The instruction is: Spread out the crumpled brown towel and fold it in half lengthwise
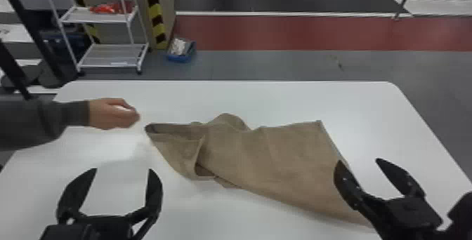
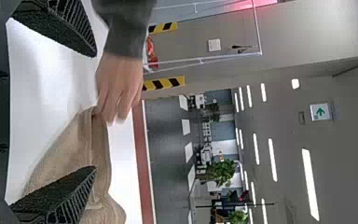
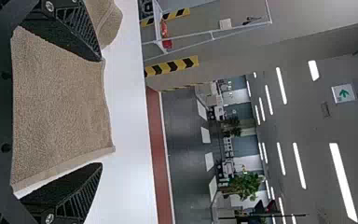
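The left gripper [image 1: 122,169] has its two black fingers wide apart with nothing held between them, over the near left part of the white table [image 1: 246,97]. The right gripper [image 1: 359,161] is also spread wide and empty, one finger overlapping the right side of the brown towel [image 1: 281,158] in the head view. The towel lies across the middle of the table, fairly flat toward the right, its left end folded over and rumpled, with a raised hump along the far edge.

Beyond the left gripper, a person's hand [image 1: 114,113] in a dark grey sleeve [image 1: 31,120] reaches in from the left over the table, close to the towel's left corner; whether it touches the cloth I cannot tell.

On the floor past the table's far edge sits a blue bin [image 1: 179,59] with crumpled white material [image 1: 178,46] in it. To its left stands a white rack [image 1: 94,20], red items [image 1: 112,7] on its upper shelf, next to a panel edged with yellow-and-black tape [image 1: 152,11].
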`<action>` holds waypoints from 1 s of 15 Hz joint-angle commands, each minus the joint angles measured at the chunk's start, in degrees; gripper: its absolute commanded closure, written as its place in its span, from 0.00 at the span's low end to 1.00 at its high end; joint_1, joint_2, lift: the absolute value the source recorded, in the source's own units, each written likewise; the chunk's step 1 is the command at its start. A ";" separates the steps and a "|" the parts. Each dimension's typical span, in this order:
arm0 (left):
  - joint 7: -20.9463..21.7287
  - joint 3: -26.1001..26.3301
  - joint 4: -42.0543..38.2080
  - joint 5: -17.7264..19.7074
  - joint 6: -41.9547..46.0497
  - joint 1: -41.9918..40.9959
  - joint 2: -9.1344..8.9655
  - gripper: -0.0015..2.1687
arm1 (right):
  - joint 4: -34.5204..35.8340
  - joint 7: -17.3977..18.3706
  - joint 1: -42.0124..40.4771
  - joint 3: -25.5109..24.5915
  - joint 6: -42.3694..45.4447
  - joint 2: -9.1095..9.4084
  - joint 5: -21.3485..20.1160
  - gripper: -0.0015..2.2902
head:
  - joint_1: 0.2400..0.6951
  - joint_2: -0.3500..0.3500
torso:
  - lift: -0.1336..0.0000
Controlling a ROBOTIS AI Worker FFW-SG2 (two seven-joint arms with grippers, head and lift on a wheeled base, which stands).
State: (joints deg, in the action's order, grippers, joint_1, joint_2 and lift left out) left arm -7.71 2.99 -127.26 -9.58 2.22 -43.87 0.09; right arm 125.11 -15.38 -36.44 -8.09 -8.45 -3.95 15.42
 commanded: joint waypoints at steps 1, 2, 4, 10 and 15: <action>0.06 0.09 0.00 0.00 -0.25 0.18 -0.24 0.00 | 0.05 0.00 0.05 0.00 -0.13 -0.10 -0.04 0.04 | 1.00 0.48 | 0.07; 0.06 0.09 0.00 0.00 -0.42 0.27 -0.24 0.00 | -0.04 0.00 0.05 0.00 -0.13 -0.18 -0.04 0.04 | 1.00 0.48 | 0.07; 0.06 0.18 0.09 0.00 -0.60 0.54 -0.24 0.00 | -0.04 0.00 0.14 -0.18 -0.13 -0.18 -0.04 0.04 | 1.00 0.48 | 0.07; 0.06 0.35 0.70 0.00 -1.13 1.33 -0.24 0.00 | -0.83 0.00 0.67 -0.44 -0.13 -0.18 -0.48 0.04 | 1.00 0.46 | 0.07; 0.06 0.35 1.05 -0.09 -1.30 1.59 -0.24 0.00 | -1.18 -0.09 2.08 2.02 -0.13 -0.18 -2.59 0.04 | 1.00 0.47 | 0.07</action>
State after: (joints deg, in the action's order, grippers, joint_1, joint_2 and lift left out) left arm -7.65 3.34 -126.22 -9.58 0.92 -42.29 0.09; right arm 123.94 -15.47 -34.90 -7.45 -8.57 -4.13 13.93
